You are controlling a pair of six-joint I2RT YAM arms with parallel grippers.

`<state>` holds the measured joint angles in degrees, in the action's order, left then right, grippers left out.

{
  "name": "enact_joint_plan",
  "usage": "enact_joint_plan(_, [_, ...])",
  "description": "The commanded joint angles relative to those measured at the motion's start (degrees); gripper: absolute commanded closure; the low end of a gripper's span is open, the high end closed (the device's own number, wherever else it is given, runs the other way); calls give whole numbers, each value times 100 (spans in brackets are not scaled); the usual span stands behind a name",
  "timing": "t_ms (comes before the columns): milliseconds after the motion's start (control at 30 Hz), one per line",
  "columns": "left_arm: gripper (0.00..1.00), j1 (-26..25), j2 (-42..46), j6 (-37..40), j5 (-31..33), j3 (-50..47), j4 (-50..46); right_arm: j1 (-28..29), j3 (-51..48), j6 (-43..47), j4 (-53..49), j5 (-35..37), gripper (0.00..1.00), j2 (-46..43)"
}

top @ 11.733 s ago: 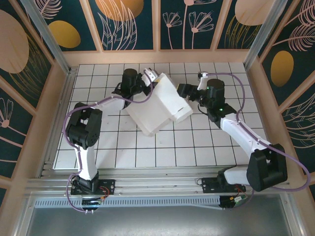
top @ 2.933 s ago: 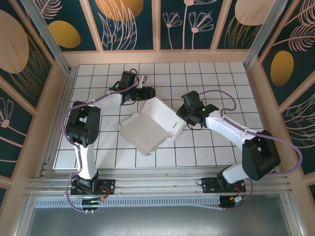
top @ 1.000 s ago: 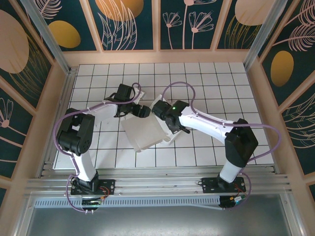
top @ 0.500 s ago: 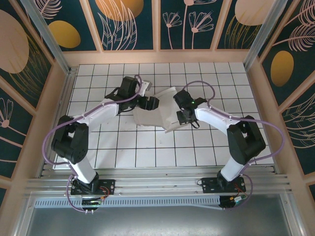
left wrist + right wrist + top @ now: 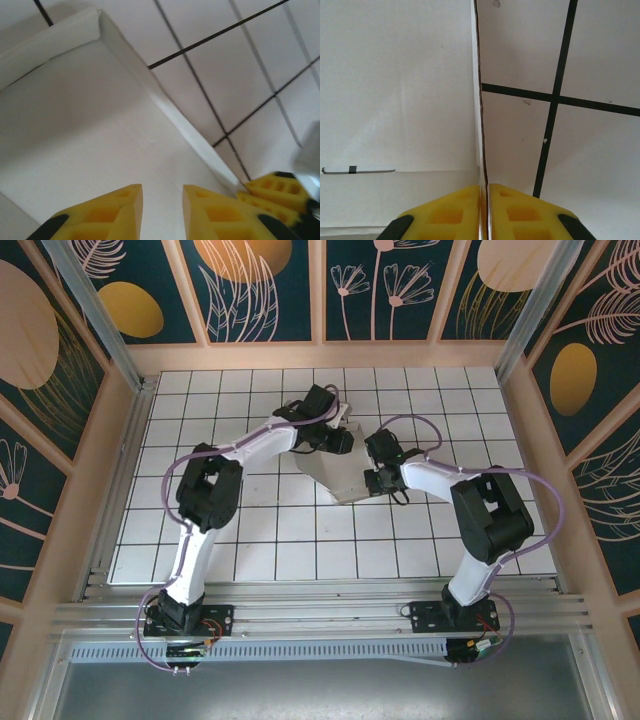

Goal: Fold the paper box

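The white paper box (image 5: 338, 476) lies on the grid table (image 5: 300, 550), a little right of centre toward the back. My left gripper (image 5: 338, 441) hovers over its far edge. In the left wrist view the yellow fingers (image 5: 110, 212) stand a narrow gap apart above a flat box panel (image 5: 90, 125), with nothing between them. My right gripper (image 5: 377, 480) is at the box's right side. In the right wrist view that gripper (image 5: 484, 200) is shut on a thin upright wall edge (image 5: 476, 110) of the box (image 5: 395, 75).
White tiles with black lines surround the box (image 5: 225, 65) (image 5: 520, 50). The right gripper's yellow fingers (image 5: 275, 192) show at the lower right of the left wrist view, close by. Patterned walls (image 5: 320, 290) enclose the table.
Both grippers have shifted toward the front of the table. The left jaws have opened from nearly shut to a small gap.
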<state>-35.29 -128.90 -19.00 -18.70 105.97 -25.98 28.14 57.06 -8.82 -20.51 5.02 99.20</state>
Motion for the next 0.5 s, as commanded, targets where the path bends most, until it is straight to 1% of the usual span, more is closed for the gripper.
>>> enact_joint_plan(0, [75, -68, -522, -209, 428, 691, -872, -36, -125, 36, 414, -287, 84, 24])
enact_joint_plan(100, [78, -163, -949, -200, 637, 1151, -1230, -70, -168, -64, 499, -391, 80, -50])
enact_joint_plan(167, [79, -216, -1167, -195, 745, 1328, -1450, -92, -198, -156, 543, -395, 78, -138])
enact_joint_plan(200, [80, -232, -1258, -211, 793, 1378, -1539, -100, -198, -209, 557, -573, 77, -190])
enact_joint_plan(233, [80, -248, -1312, -219, 842, 1391, -1591, -106, -191, -272, 535, -587, 76, -232])
enact_joint_plan(400, [82, -290, -1542, -276, 1203, 1488, -1797, -111, -19, -710, 41, -443, 73, -402])
enact_joint_plan(467, [82, -325, -1656, -278, 1271, 1612, -1912, -113, -49, -915, -37, -562, 73, -499])
